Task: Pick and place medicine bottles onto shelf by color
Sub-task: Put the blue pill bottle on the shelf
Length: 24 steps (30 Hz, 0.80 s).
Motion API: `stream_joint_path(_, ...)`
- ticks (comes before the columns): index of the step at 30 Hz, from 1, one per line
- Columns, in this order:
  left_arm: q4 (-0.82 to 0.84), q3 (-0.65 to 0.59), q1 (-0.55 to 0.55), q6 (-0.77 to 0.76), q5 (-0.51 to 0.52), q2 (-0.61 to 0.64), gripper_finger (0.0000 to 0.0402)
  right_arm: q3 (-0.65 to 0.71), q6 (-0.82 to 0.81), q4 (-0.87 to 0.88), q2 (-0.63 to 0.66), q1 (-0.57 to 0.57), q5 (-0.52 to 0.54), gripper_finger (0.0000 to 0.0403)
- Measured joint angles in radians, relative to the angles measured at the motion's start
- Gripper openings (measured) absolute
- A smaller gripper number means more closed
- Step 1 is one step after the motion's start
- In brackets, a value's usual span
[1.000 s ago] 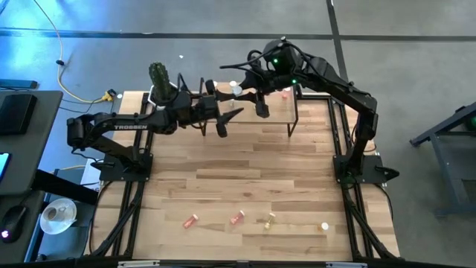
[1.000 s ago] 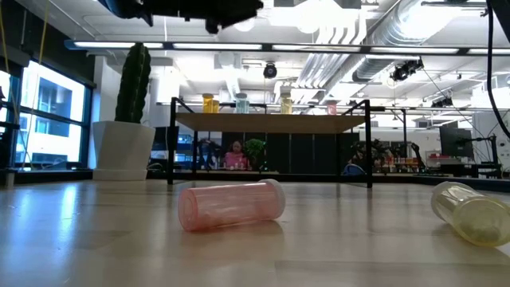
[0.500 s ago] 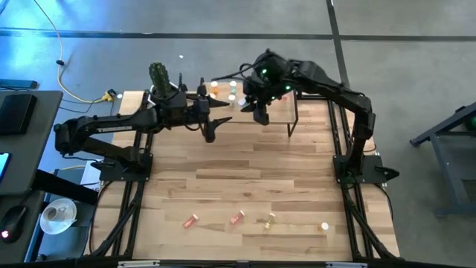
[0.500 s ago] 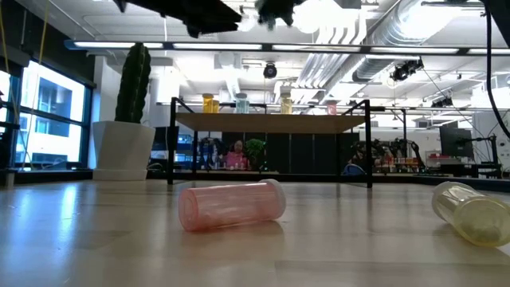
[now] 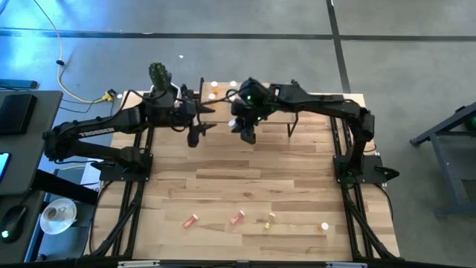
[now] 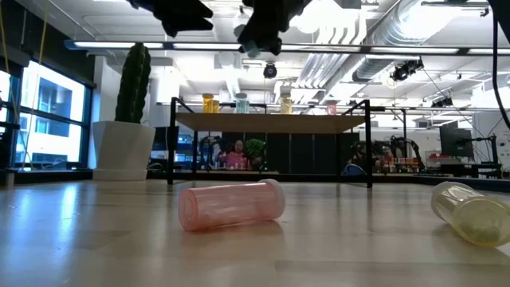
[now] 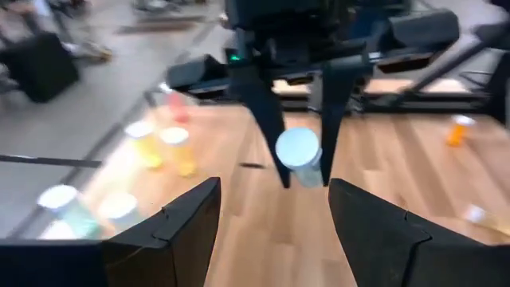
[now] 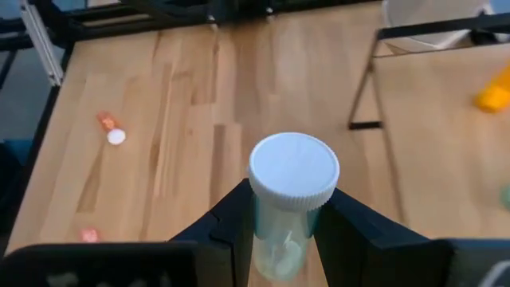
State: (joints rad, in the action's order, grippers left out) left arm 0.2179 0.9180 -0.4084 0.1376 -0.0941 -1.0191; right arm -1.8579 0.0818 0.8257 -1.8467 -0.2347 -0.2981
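Note:
My right gripper [image 5: 248,132] hangs above the table just in front of the shelf [image 6: 271,121], shut on a pale green medicine bottle [image 8: 280,239] with a white cap. To its left, my left gripper [image 5: 199,132] is open and empty; its wrist view faces the right gripper across the gap [image 7: 271,215]. Several bottles stand upright on the shelf top [image 6: 241,102]. A pink bottle [image 6: 231,205] and a yellow one [image 6: 470,211] lie on their sides on the table near the front edge. My right gripper pinches the pale green bottle's body just below the cap [image 8: 275,227] between its two fingers [image 7: 267,119]. The fingers slant down from above. The bottle is lifted clear of table and shelf, tilted, its cap [image 8: 294,171] uppermost.
A potted cactus [image 5: 158,74] stands at the far left, beside the shelf. Along the near edge lie a red bottle [image 5: 191,220], a pink one [image 5: 237,217], a yellow one [image 5: 268,219] and a white-capped one [image 5: 324,225]. Bare tabletop [image 5: 245,171] lies between them and the grippers.
My right gripper has come down from above the shelf toward the table's near and left side, carrying the pale green bottle, and its wrist has rolled. My left gripper has drawn back toward the table's left, away from the shelf.

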Motion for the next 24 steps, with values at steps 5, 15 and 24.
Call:
stream_joint_path(5,0.056,0.0,0.023,-0.013,-0.076,-0.004,0.0225,0.063,-0.027,-0.109,0.001,0.057,0.004,0.0101)
stream_joint_path(15,0.078,0.0,0.114,-0.033,-0.079,-0.014,0.0225,0.109,-0.048,-0.212,0.0,0.145,0.107,0.0101)
stream_joint_path(24,0.069,0.0,0.19,-0.031,-0.036,-0.032,0.0225,0.108,-0.06,-0.256,0.0,0.183,0.14,0.0101)
